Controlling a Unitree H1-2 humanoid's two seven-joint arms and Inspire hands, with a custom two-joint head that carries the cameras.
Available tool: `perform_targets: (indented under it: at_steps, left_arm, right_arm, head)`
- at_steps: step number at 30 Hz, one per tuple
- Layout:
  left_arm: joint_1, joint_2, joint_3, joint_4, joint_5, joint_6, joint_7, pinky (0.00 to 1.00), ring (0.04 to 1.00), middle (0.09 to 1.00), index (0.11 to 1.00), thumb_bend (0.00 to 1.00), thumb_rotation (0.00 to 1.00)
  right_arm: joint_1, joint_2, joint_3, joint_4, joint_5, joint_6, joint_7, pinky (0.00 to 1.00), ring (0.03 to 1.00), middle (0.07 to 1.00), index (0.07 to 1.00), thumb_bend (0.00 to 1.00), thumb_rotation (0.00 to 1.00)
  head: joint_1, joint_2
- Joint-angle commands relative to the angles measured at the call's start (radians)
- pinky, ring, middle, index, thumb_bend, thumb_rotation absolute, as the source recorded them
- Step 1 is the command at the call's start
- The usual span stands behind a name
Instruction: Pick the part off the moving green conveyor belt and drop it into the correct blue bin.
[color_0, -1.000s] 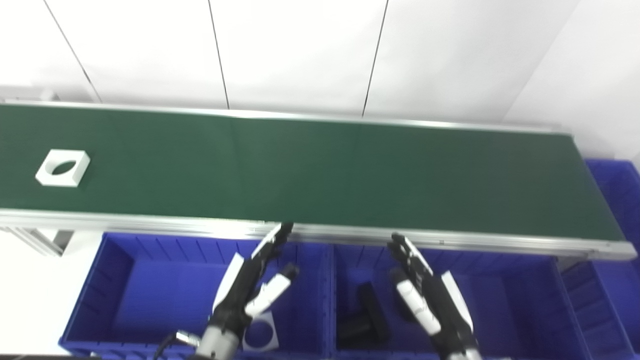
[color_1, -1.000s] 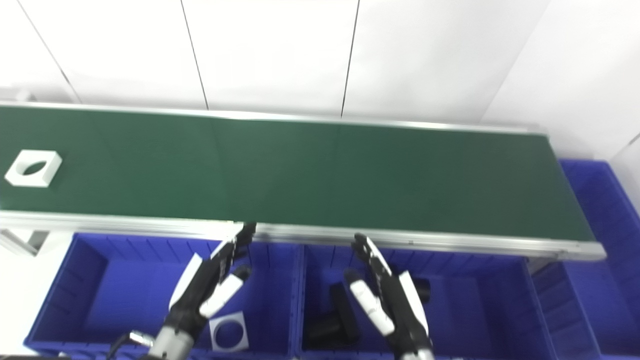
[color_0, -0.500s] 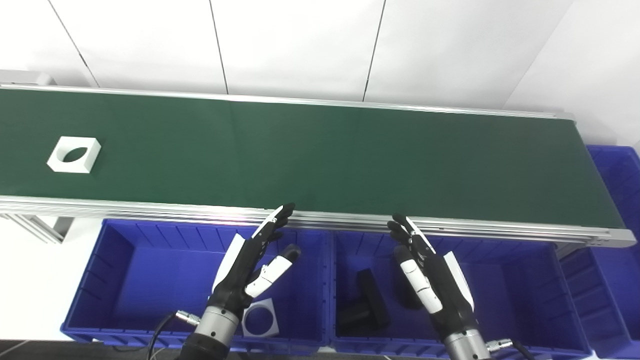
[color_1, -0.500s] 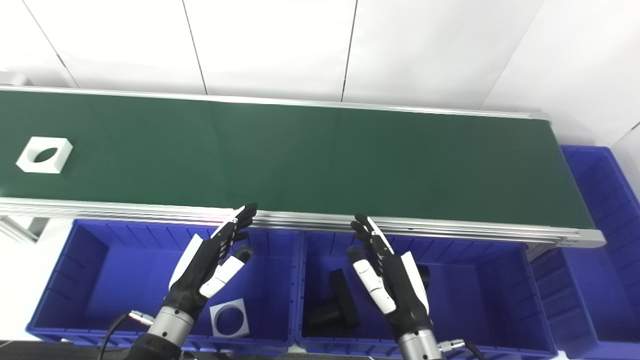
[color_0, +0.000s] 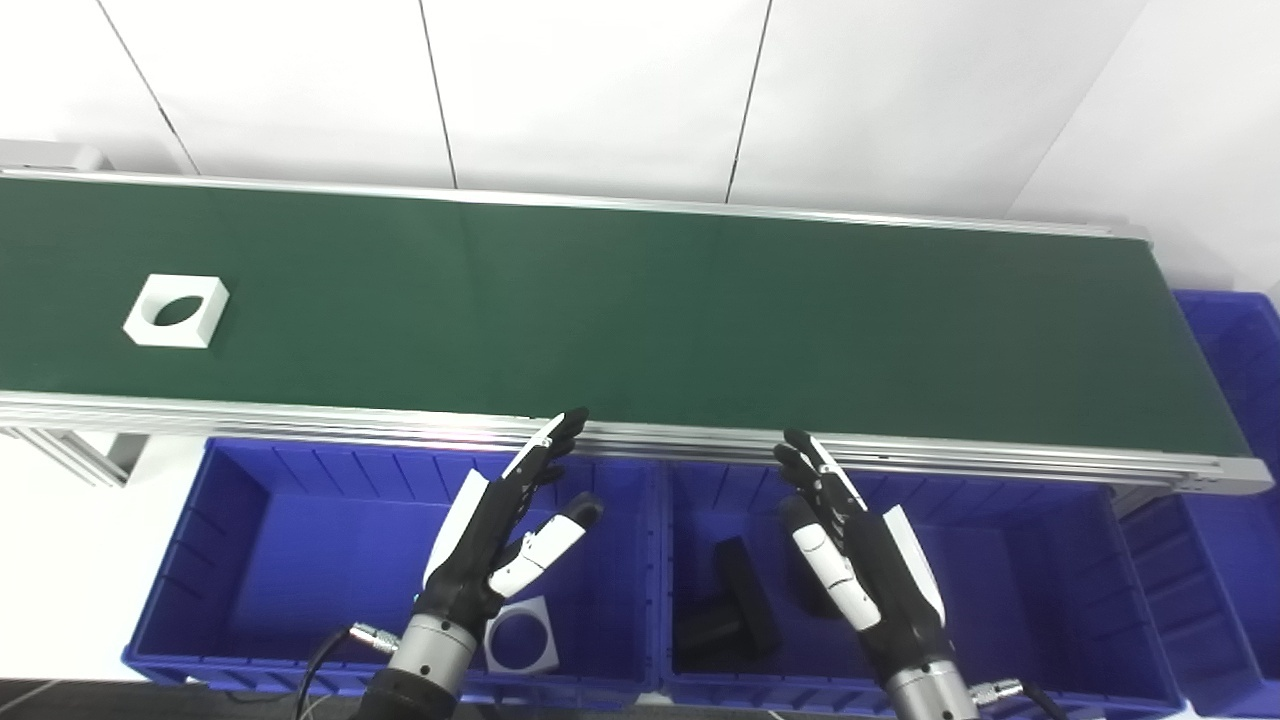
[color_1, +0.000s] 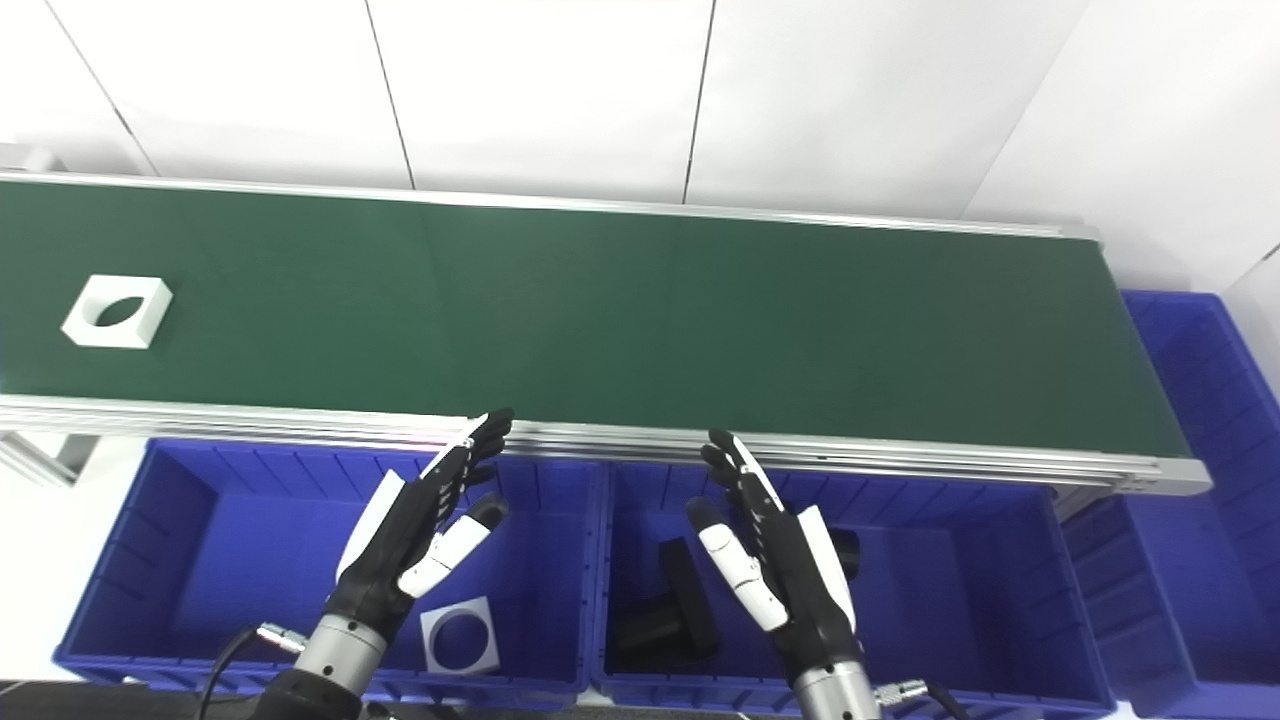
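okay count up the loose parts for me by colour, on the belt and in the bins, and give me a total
White square parts with a round hole: 2, one on the green belt, one in the left blue bin.
Black parts: at least 2, in the middle blue bin; another may be hidden behind the right hand.
Total: at least 4.

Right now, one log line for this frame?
phase: waiting | white part: conveyor belt far left | left hand: open over left bin | right hand: open over middle bin
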Motion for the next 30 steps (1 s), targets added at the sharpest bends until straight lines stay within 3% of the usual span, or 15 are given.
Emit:
perform_targets:
  at_steps: [1, 5, 15, 30]
  left_arm:
    - [-0.001, 0.001, -0.002, -0.011, -0.011, -0.031, 0.005, 0.9, 0.931, 0.938, 0.917, 0.67, 0.89]
    - [0.002, 0.002, -0.003, 0.002, -0.014, -0.046, 0.01, 0.89, 0.93, 0.938, 0.919, 0.67, 0.89]
    - [0.008, 0.004, -0.002, 0.02, -0.014, -0.075, 0.017, 0.9, 0.936, 0.941, 0.922, 0.67, 0.91]
    - [0.006, 0.016, 0.0, 0.051, -0.038, -0.092, 0.004, 0.92, 0.943, 0.944, 0.931, 0.71, 0.89]
  right_arm:
    - [0.002, -0.007, 0.005, -0.028, -0.006, -0.007, 0.006, 0.94, 0.931, 0.923, 0.968, 0.64, 0.88]
    - [0.005, -0.018, 0.011, -0.026, -0.007, -0.001, 0.019, 0.93, 0.929, 0.93, 0.989, 0.65, 0.77]
    - [0.021, -0.008, 0.035, -0.016, -0.024, -0.008, 0.016, 0.93, 0.958, 0.967, 1.0, 0.66, 0.65]
    - [0.016, 0.024, 0.052, 0.085, -0.021, -0.135, -0.035, 1.0, 1.0, 1.0, 1.0, 0.7, 0.77]
  head:
    - [0.003, -0.005]
    - [0.008, -0.023]
    - [0.006, -0.042]
    - [-0.013, -0.053]
